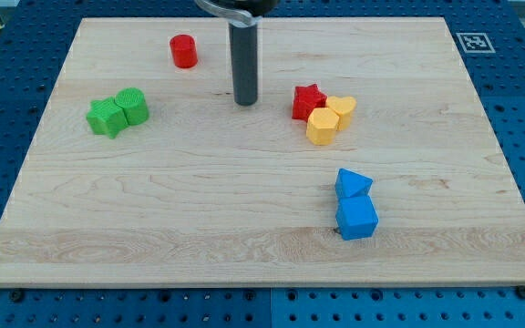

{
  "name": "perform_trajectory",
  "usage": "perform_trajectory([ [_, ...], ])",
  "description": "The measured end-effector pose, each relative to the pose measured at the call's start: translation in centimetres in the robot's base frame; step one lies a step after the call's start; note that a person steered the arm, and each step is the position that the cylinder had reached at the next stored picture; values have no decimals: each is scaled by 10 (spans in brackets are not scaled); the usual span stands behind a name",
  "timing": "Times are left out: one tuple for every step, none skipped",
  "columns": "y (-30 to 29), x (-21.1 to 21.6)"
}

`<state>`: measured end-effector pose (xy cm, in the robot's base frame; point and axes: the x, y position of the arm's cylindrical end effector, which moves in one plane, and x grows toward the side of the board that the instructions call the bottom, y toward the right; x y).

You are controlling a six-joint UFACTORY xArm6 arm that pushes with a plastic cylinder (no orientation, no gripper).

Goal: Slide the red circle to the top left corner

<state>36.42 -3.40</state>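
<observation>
So, start with the wooden board (244,200): it fills most of the view and sits on a blue perforated table (518,73). There are no jaws here to be open or closed, only a dark rod, and your tip (245,102) rests on the board near the top centre, touching no block.

The relation that matters: the red circle (183,51) lies up and to the view's left of your tip, near but apart, and already close to the top edge. The top left corner is further left of it. By my reading, you need to bring the tip round to the circle's right side before pushing leftward along the top edge.

The other blocks sit clear of that path. 2 green blocks (117,112) touch each other at the view's left. A red star (307,101) touches 2 yellow blocks (330,118) right of the tip. 2 blue blocks (355,205) sit low on the right.
</observation>
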Motion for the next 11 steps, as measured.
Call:
perform_trajectory([
  [0,-28],
  [-19,-69],
  [-52,-77],
  [-93,-77],
  [-113,-77],
  [-121,-75],
  [-132,-76],
  [-143,-96],
  [-147,-111],
  [-147,-78],
  [-161,-68],
])
